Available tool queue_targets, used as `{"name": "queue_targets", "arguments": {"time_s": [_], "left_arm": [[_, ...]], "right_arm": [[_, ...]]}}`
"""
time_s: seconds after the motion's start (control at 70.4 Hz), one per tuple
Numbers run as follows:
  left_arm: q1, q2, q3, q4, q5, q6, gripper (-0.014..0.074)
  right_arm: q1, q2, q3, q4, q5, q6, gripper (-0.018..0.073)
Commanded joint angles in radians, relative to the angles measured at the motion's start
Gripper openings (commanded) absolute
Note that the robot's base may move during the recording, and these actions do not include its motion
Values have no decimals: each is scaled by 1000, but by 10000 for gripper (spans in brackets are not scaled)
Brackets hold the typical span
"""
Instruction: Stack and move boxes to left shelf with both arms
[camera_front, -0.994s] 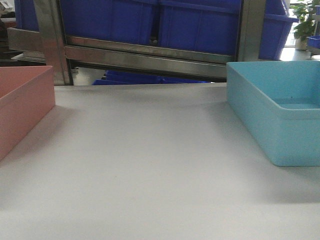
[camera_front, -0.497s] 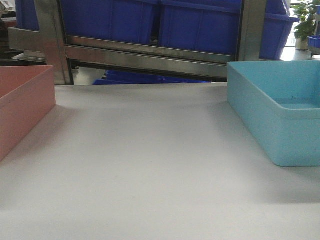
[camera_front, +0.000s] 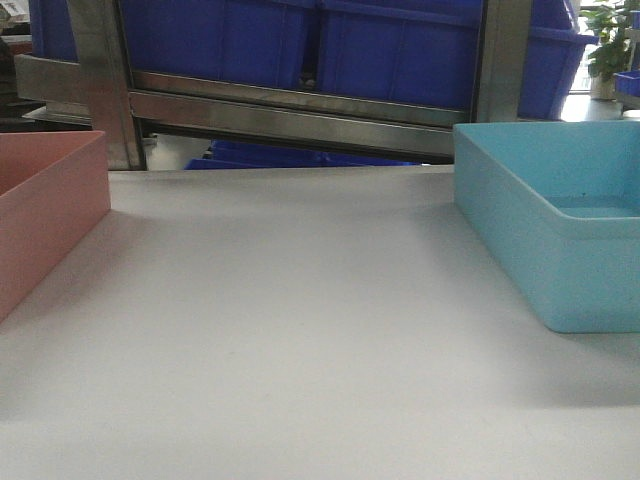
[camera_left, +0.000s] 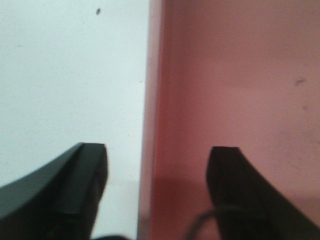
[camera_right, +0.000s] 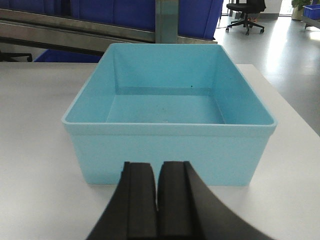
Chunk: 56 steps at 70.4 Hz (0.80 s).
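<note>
Stacking is not done yet: the pink box (camera_front: 45, 215) and the blue box (camera_front: 560, 230) sit well apart on the bench (camera_front: 300, 330). The left fingers (camera_left: 80, 190) are spread wide, one each side of the pink wall, holding nothing. The right fingers (camera_right: 142, 200) are pressed together, empty, near the blue box.

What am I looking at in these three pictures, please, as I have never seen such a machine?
This is a two-armed robot, each arm ending in a pincer. The front view looks across a white table at a pink box on the left, a light blue box on the right, and a steel shelf with dark blue crates behind. The other two cameras sit on the wrists. The left pincer is open, one finger either side of the pink box's wall. The right pincer is shut on nothing, just before the empty light blue box. Nothing is held.
</note>
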Motion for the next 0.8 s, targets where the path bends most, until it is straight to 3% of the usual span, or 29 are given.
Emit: {"name": "queue_targets", "arguments": {"time_s": [0.0,0.156,0.497,0.781], "left_arm": [[-6,-51,-36,-14,-47,2,191],[-6,-50,-36,-13,-51,2,-20],[-10,-50,-80,-16,44,-4,-3],[-79,-71,-233,-16,236,-172,-3]], "right_arm": [[-7,-13,-17,-2,-90,-4,36],[-7,-13,-17,-2,-90,-4,36],[-7,-13,-17,-2,-90,-4,36],[-7,-13,-17,-2,-90,-4,36]]}}
